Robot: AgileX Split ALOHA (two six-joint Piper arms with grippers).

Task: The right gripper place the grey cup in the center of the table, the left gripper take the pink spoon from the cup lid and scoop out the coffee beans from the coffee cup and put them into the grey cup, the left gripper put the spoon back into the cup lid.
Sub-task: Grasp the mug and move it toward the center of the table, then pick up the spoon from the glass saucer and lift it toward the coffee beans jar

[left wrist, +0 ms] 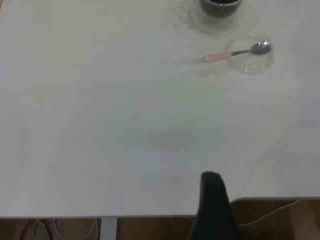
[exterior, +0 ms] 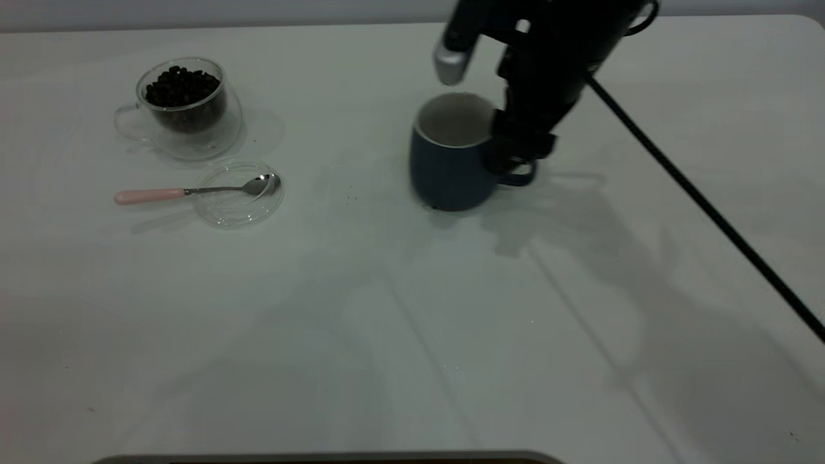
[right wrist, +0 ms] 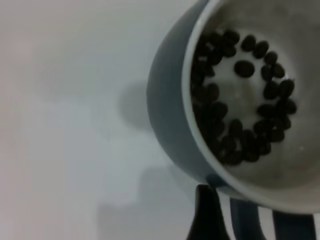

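Right gripper [exterior: 515,158] seemingly clamps the grey cup [exterior: 451,164] handle, mid-table.

A black cable [exterior: 702,200] runs slantwise across the worktop's right part, while past the worktop's edge in the left wrist view lie a wooden floor [left wrist: 150,229], pale cables [left wrist: 60,230] on it, and a white worktop leg [left wrist: 108,228] standing just beside those cables.
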